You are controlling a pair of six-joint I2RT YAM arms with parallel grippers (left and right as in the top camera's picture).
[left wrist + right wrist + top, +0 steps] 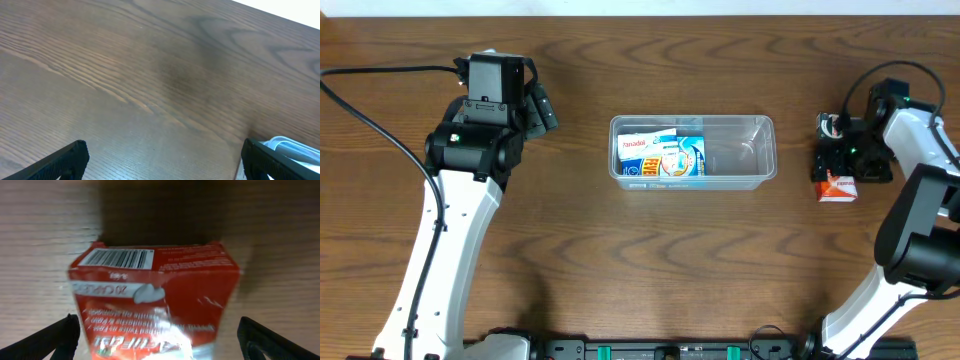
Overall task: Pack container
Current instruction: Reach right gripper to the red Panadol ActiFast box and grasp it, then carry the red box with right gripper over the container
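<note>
While my right gripper [160, 339] straddles the red carton [155, 280]
Its jaws stand wide open, holding nothing yet, so that the carton fits between them.

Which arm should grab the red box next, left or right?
Right. The right pincer, open, hangs over the red box, a finger on each side. The left pincer, also open, is over the table, left of the container.

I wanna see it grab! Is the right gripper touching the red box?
Cannot tell. Right wrist view: right gripper open around red box, one finger meeting its edge; overhead hides it.
</note>
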